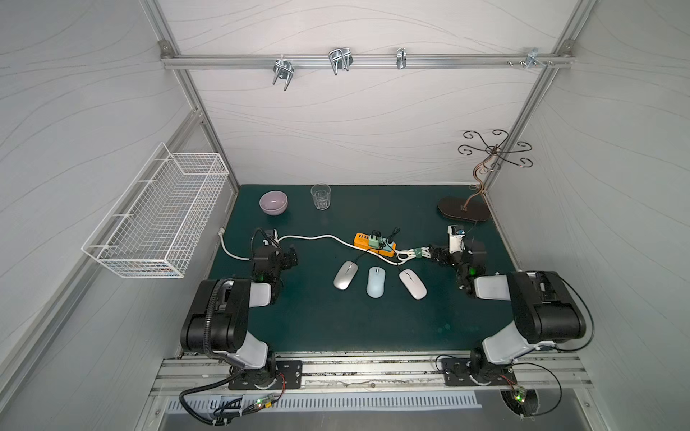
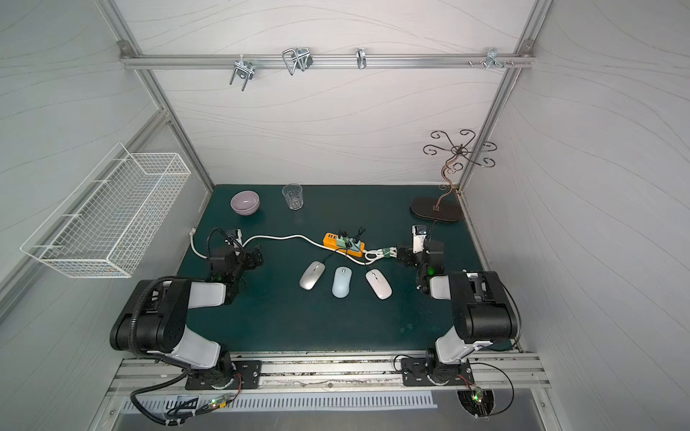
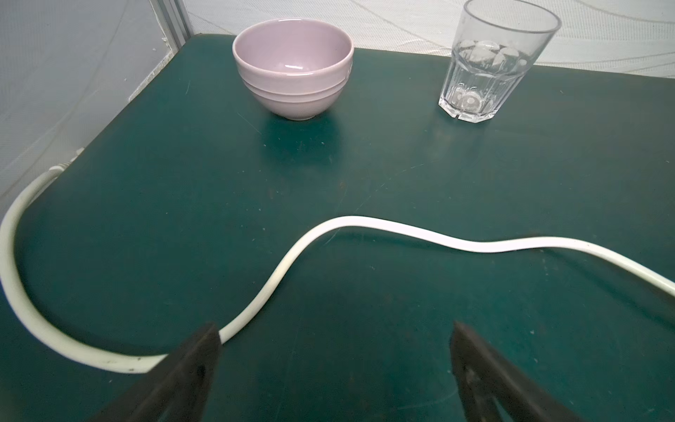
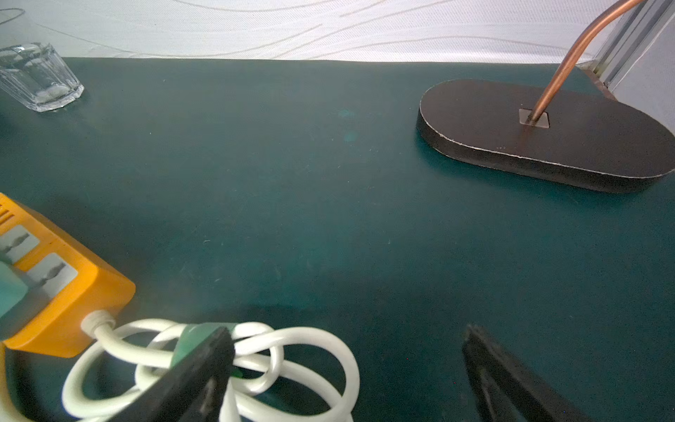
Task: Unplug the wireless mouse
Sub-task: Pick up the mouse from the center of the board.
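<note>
Three mice lie in a row mid-table in both top views: silver [image 1: 345, 275], light blue [image 1: 375, 282] and white [image 1: 413, 284]. Behind them is an orange power strip [image 1: 374, 245] with green adapters [image 1: 375, 241] plugged in. Thin black cables run from it toward the silver and white mice; I cannot tell whether one reaches the blue mouse. My left gripper [image 1: 291, 257] stands open over bare mat at the left, holding nothing [image 3: 336, 329]. My right gripper [image 1: 434, 255] is open beside the strip's right end, above a tied coil of white cord [image 4: 292, 350], not gripping it [image 4: 350, 336].
The strip's white power cord [image 1: 313, 237] snakes left past my left gripper to the wall. A lilac bowl [image 1: 273, 202] and a clear glass [image 1: 320, 196] stand at the back left. A dark oval stand base [image 1: 463, 210] sits back right. A wire basket [image 1: 157, 216] hangs on the left wall.
</note>
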